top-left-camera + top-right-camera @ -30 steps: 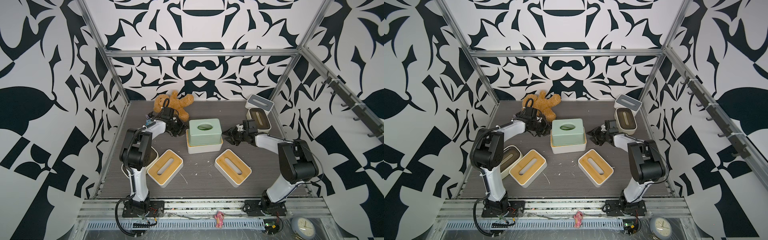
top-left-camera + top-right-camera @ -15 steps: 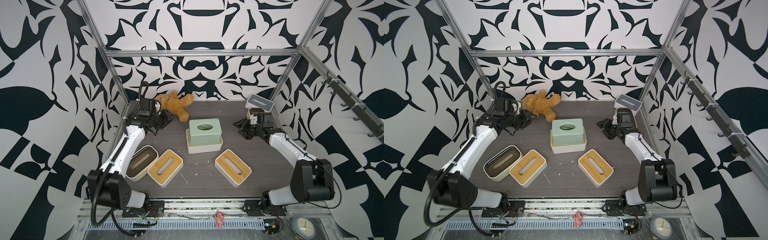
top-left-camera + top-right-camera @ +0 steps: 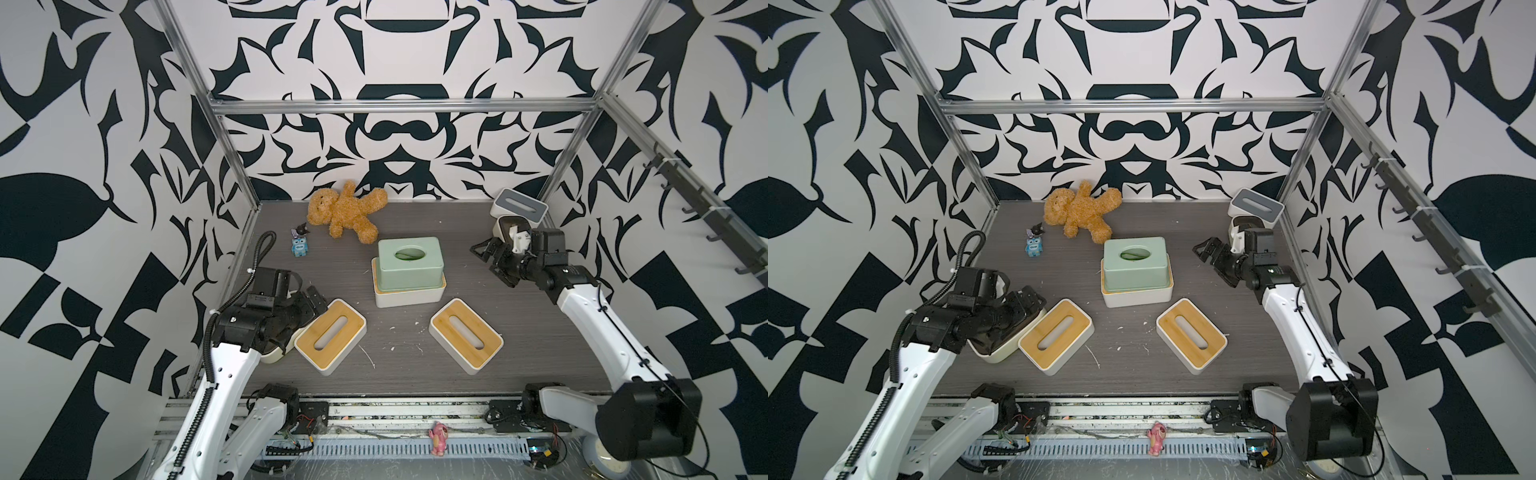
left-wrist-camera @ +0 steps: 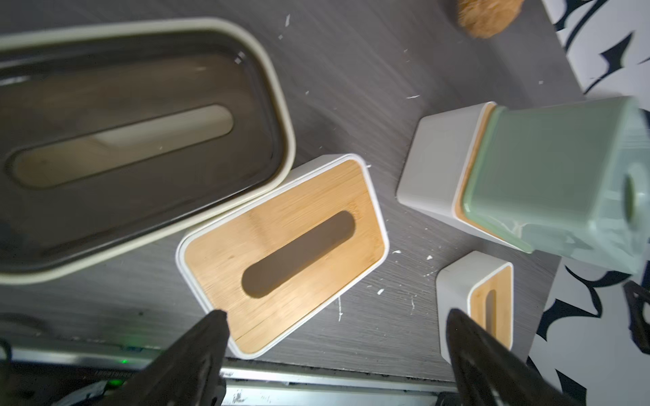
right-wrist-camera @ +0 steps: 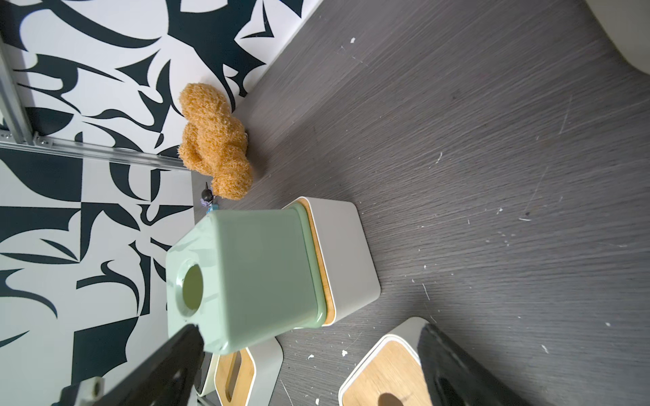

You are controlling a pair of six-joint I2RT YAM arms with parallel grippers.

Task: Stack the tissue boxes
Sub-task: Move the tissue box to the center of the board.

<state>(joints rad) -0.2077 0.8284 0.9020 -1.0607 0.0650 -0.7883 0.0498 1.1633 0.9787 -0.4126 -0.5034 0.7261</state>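
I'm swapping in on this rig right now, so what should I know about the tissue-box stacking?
Left gripper open, empty, by the cream dark-lidded box, front left. Right gripper open, empty, near the second cream box, back right.
Done: sage green box sits on the centre bamboo-lidded box.
Left: front-left bamboo-lidded box, front-right bamboo-lidded box, both cream boxes and the grey-lidded box in the back right corner, all unstacked.

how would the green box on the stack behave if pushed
The green box looks rigid: straight walls, crisp rim. It probably slides rather than tips, being low and wide on the smooth bamboo lid of the white box. Likely light, since its top opening suggests a hollow shell.
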